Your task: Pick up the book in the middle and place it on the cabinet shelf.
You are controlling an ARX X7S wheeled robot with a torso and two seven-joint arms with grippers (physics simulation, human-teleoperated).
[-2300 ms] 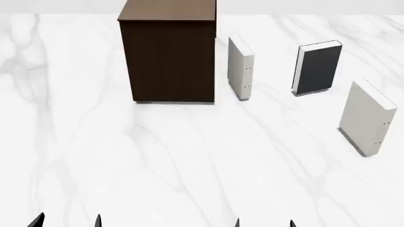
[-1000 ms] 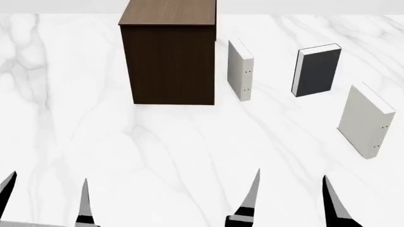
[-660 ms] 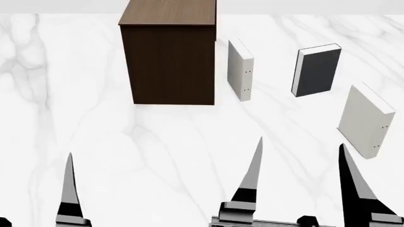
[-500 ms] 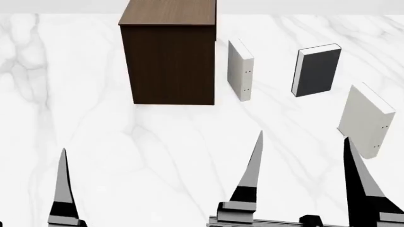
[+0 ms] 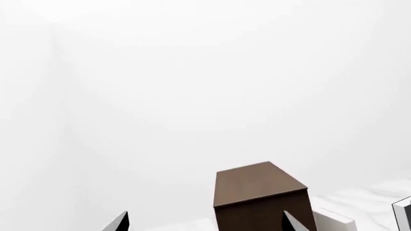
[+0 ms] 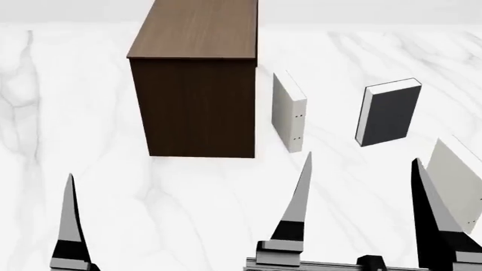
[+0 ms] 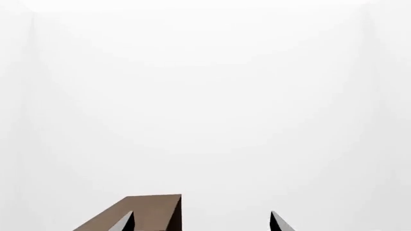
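- Book (image 6: pixel 390 113): dark grey, white page edge, stands upright on marble table (image 6: pixel 196 203), between 2 whitish books, apart from both.
- Whitish book A (image 6: pixel 289 111): upright, just beside cabinet's right side, not touching; small dots on spine.
- Whitish book B (image 6: pixel 461 175): upright, turned at an angle, near right edge of head view, partly behind right gripper's finger.
- Cabinet (image 6: pixel 197 79): dark brown sides, lighter wood-grain top, well left of book; top bare. Also seen in left wrist view (image 5: pixel 260 195), w/ sliver of book (image 5: pixel 403 214) at frame edge.
- Right gripper (image 6: pixel 362 186): jaws spread wide, holding nothing, low in head view, in front of book, well apart.
- Left gripper (image 5: pixel 205 222): only 1 finger shows in head view; wrist view shows 2 tips wide apart, nothing between.
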